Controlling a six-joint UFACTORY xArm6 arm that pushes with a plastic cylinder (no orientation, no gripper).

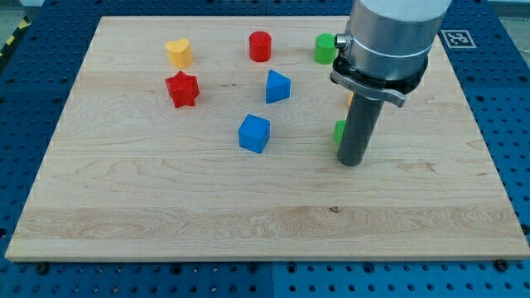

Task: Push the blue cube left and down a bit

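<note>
The blue cube (254, 133) sits near the middle of the wooden board (166, 199). My tip (351, 162) rests on the board well to the cube's right and a little lower in the view, apart from it. A blue triangular block (277, 86) lies just above the cube and slightly right.
A red star (182, 88) lies at the cube's upper left. A yellow heart (178, 52) and a red cylinder (260, 46) sit near the top. A green block (325, 48) at the top and another green block (339, 129) are partly hidden by the arm.
</note>
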